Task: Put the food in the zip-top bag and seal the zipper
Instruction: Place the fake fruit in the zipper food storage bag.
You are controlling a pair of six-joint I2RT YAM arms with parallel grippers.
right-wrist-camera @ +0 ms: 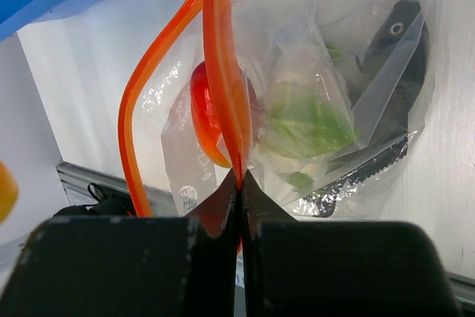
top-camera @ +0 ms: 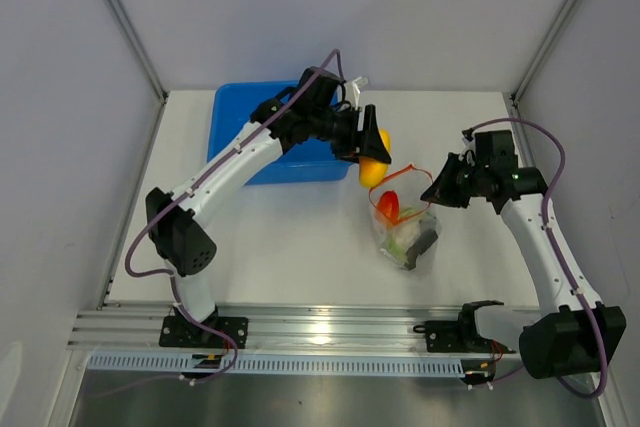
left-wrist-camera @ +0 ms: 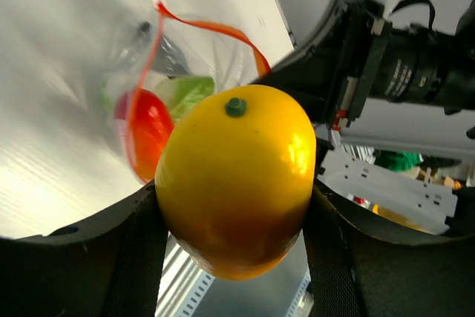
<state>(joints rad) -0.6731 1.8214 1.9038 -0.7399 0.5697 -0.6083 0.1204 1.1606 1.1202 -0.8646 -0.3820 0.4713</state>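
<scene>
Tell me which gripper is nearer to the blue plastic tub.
Left. The left gripper, holding a yellow toy fruit, hangs right beside the blue plastic tub; the right gripper is farther off, pinching the red-orange zipper strip of the clear plastic bag.

**Wide way into the bag, open table on its near left**

The right gripper [top-camera: 433,190] is pinched tight on the zipper strip [right-wrist-camera: 215,72], so that arm closes off the bag [top-camera: 408,237] from the right. The strip's loop leaves a wide mouth facing up. The red pepper [right-wrist-camera: 204,113] sits just inside it, with the cauliflower [right-wrist-camera: 304,120] and fish [right-wrist-camera: 393,42] packed behind. The left gripper [top-camera: 370,152], clamped around a yellow fruit [left-wrist-camera: 236,180], crowds the air just beside that loop. The blue tub [top-camera: 240,122] bars the far left, with the left arm stretched over its corner. Bare table [top-camera: 300,247] lies open at the bag's left and front, and the side walls [top-camera: 60,147] hem in both edges
</scene>
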